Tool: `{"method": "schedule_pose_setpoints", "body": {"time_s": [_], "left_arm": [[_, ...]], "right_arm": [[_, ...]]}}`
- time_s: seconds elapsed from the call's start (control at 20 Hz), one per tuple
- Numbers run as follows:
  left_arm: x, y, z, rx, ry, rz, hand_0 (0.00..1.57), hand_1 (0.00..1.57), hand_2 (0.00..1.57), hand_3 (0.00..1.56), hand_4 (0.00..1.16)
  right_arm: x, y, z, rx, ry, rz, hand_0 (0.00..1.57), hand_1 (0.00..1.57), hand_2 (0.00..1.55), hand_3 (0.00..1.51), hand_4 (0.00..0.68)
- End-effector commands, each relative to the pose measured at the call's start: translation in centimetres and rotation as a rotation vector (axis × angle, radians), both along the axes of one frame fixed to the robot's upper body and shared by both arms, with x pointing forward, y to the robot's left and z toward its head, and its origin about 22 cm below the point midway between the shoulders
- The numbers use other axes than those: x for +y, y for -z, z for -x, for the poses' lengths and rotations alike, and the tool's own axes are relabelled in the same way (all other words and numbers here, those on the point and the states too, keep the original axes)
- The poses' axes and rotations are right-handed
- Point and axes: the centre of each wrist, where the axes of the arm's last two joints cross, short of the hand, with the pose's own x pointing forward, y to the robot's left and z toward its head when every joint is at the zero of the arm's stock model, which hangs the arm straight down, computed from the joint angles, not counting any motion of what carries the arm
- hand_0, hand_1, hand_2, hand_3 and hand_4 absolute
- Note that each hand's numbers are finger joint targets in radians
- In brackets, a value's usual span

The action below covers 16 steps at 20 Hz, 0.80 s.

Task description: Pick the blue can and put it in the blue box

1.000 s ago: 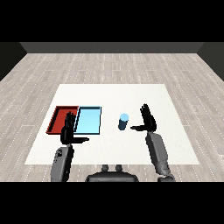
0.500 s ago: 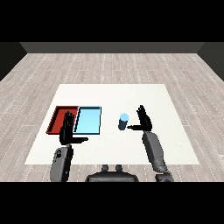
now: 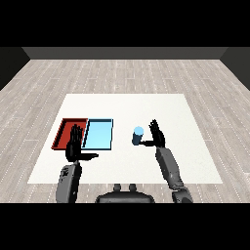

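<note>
Standing upright on the table [image 3: 185, 146] right of the blue tray [image 3: 99, 135], the blue can [image 3: 137, 135] has open room around it. Just right of the can, the right hand [image 3: 157, 138] holds its fingers straight and open. The left hand [image 3: 75, 145], also open, hovers at the red tray [image 3: 68, 133].

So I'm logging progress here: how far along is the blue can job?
Nothing is finished yet: the blue can stands upright on the white table, right of the light blue tray, which holds nothing. In hand: the right robot hand is open beside the can, thumb reaching toward it, not yet curled round it. Left: grasp, carry, set it in the tray. The left robot hand is open near the red tray.
</note>
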Motion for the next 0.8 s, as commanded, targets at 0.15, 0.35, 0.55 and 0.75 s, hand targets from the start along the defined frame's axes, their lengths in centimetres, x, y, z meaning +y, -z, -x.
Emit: {"method": "schedule_pose_setpoints", "body": {"time_s": [0.15,0.35,0.55,0.75], "left_arm": [[-0.2,0.0,0.3,0.014,-0.005,-0.012,0.00,0.00,0.00,0.00,0.00],[0.5,0.9,0.0,-0.015,-0.032,-0.010,0.00,0.00,0.00,0.00,0.00],[0.6,-0.5,0.2,0.003,0.003,-0.011,0.00,0.00,0.00,0.00,0.00],[-1.9,0.4,0.8,-0.039,-0.014,-0.014,0.00,0.00,0.00,0.00,0.00]], "right_arm": [[1.9,0.9,0.4,0.032,-0.005,-0.009,0.00,0.00,0.00,0.00,0.000],[1.4,1.5,1.6,0.028,-0.026,-0.014,0.00,0.00,0.00,0.00,0.000],[2.7,2.5,0.6,0.044,-0.036,-0.029,0.00,0.00,0.00,0.00,0.000],[2.3,1.0,-0.3,0.022,-0.028,-0.006,0.00,0.00,0.00,0.00,0.000]]}}
